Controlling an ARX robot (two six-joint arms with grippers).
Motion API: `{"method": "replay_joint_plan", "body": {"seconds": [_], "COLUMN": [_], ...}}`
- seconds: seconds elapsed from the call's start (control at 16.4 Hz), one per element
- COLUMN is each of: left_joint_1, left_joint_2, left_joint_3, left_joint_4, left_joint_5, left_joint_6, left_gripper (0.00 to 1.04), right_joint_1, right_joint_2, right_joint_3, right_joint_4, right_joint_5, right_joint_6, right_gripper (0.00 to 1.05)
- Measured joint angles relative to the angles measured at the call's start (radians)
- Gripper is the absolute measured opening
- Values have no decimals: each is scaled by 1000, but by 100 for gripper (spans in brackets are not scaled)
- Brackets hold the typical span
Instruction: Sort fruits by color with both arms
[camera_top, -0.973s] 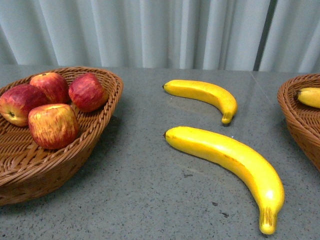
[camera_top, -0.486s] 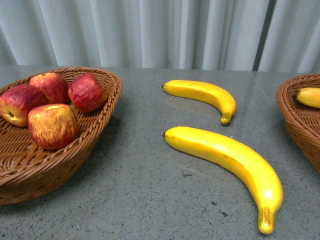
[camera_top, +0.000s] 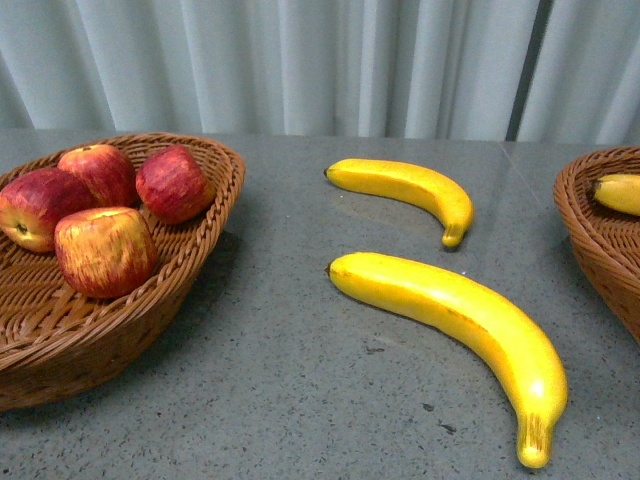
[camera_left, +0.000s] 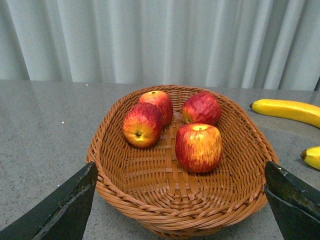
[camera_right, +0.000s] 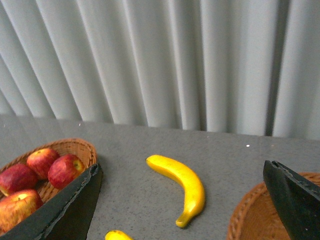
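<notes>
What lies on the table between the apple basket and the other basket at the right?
A far banana and a near banana, lying apart from each other; the front view shows both.

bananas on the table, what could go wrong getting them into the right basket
The near banana is long, curved and glossy; gripped near an end, it could swing or slip.
The right basket already holds a banana and is mostly out of the front view, so a drop might catch the rim.
The far banana lies just behind the near one; reaching for it might knock either.
</notes>
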Motion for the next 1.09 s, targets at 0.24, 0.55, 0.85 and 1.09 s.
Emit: {"method": "replay_joint_plan", "body": {"seconds": [0.24,0.55,0.85,1.09], "left_joint_1": [0,0,0,0], "left_joint_2": [0,0,0,0], "left_joint_3": [0,0,0,0], "left_joint_4": [0,0,0,0], "left_joint_5": [0,0,0,0], "left_joint_6": [0,0,0,0], "left_gripper": [98,98,98,98], "right_joint_1": [80,164,158,144], "right_joint_2": [192,579,641,677], "right_joint_3": [134,447,448,443], "right_joint_4": [-61,-335,-552,-592], "right_joint_5": [23,35,34,56], "right_joint_6": [-69,-380,-585,-661], "right_gripper": [98,98,98,98]}}
